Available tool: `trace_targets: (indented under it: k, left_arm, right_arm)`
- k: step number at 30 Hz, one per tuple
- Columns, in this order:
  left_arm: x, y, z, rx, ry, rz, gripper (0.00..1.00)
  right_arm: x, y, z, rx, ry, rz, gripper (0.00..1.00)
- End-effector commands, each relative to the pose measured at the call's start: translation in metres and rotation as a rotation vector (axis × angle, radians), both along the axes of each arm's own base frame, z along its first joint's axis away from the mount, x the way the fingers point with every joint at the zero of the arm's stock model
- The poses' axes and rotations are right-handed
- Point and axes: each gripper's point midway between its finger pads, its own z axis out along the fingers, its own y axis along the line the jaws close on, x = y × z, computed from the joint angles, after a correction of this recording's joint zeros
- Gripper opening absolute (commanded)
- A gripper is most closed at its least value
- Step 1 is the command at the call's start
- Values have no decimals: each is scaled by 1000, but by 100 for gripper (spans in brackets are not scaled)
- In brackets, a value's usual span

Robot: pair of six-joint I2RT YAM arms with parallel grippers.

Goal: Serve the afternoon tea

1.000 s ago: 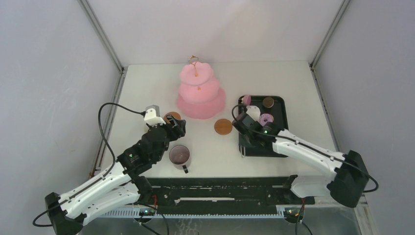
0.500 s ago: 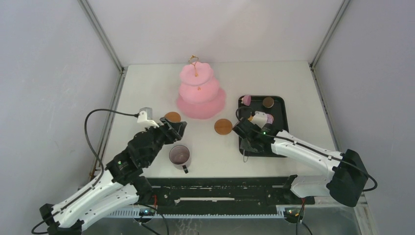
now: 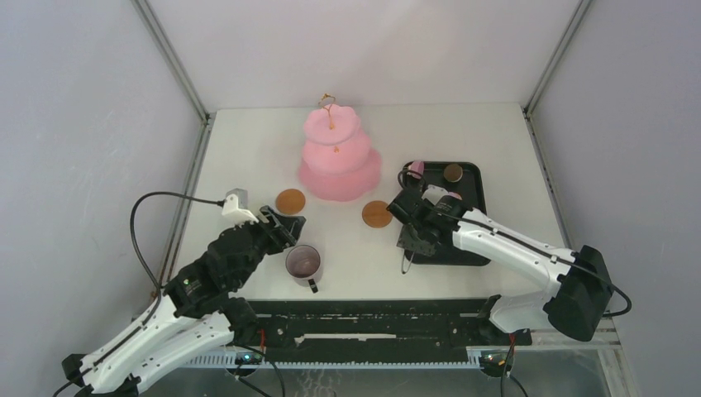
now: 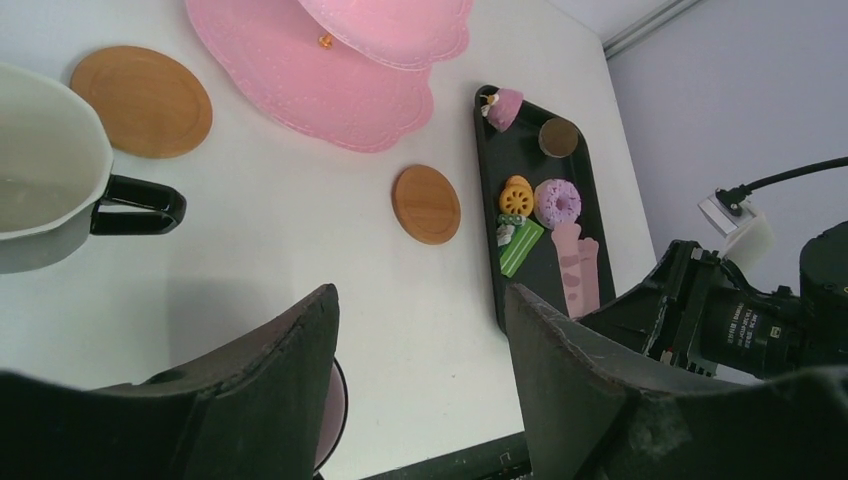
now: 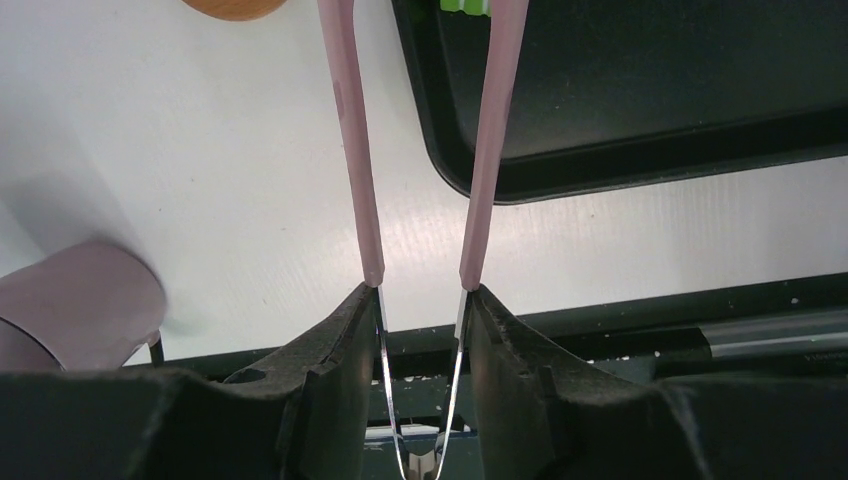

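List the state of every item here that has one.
left gripper: open, empty
right gripper: shut on tongs
tongs: held, arms apart
cake stand: upright, tiers bare
coasters: both bare
mug: upright, off the coasters
tray: holding pastries

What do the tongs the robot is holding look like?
The tongs have two long, thin pink arms that turn to shiny bare metal at the joined end. That metal end sits between the jaws of the right gripper, which press on both sides. The arms stand apart, and nothing shows between them. One is over the white table, the other over the corner of the black tray. Their tips can be seen.
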Motion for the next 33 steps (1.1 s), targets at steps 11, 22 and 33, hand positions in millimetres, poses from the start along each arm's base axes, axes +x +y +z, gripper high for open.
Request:
trace_targets:
  k: [11, 22, 33]
  left_arm:
    - [-3, 2, 37, -40, -43, -8, 66]
    - [-3, 1, 40, -41, -55, -15, 66]
    - [-4, 3, 44, -33, -67, -18, 66]
  right_arm:
    - [9, -5, -11, 31, 36, -51, 47]
    - [22, 0, -29, 38, 74, -54, 48]
    - [34, 1, -43, 51, 94, -66, 49]
